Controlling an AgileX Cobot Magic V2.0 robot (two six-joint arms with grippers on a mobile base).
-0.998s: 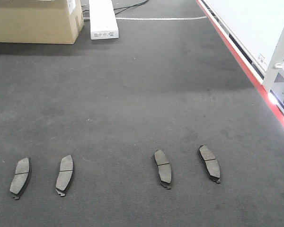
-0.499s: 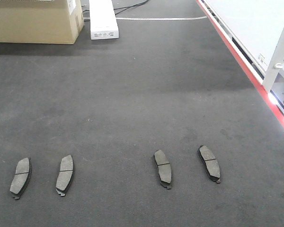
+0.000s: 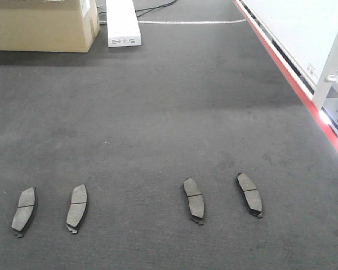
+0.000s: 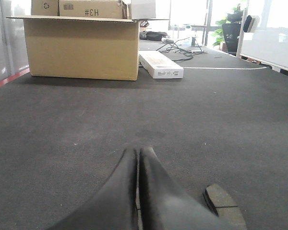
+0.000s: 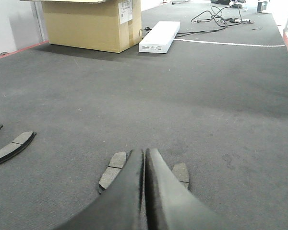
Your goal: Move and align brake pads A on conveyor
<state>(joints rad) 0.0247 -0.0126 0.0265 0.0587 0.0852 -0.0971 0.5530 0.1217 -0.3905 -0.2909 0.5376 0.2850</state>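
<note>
Four pads (image 3: 135,201) flat on conveyor (image 3: 169,124), two pairs. Left pincer (image 4: 138,152) together, empty. Right pincer (image 5: 145,153) together, empty.

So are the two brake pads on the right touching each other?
Apart. The exterior front view shows bare belt between the inner pad and the outer pad.

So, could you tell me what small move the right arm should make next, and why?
Probably open the right gripper and lower it over one of the two brake pads flanking its tip. Its jaws are closed with nothing between them, and all four pads lie untouched on the conveyor, the right pair angled against the left pair.
</note>
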